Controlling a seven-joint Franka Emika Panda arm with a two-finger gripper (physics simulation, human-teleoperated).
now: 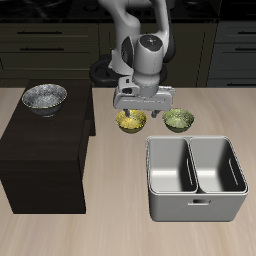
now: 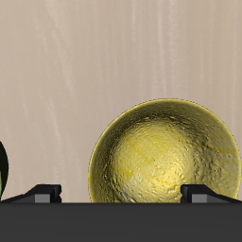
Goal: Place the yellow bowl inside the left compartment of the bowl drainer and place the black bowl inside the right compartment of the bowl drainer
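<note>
Arm's bent forward and down from its base, wrist pointing straight at the table, gripper point(image 1: 136, 104) hanging low with both fingers point(image 2: 43, 192) spread wide apart.

Hand point(image 1: 132, 106): fingertips visible below own body in exterior view, finger gap wide. Yellow bowl point(image 2: 163, 153): near rim cut off by hand housing in wrist view. Dark object point(image 2: 3, 170) at frame edge, mostly cropped, unidentifiable.

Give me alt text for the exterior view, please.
A robot arm's pincer hangs above the yellow bowl, beside an olive-green bowl. The black bowl sits on a dark cabinet; the bowl drainer is empty.
</note>
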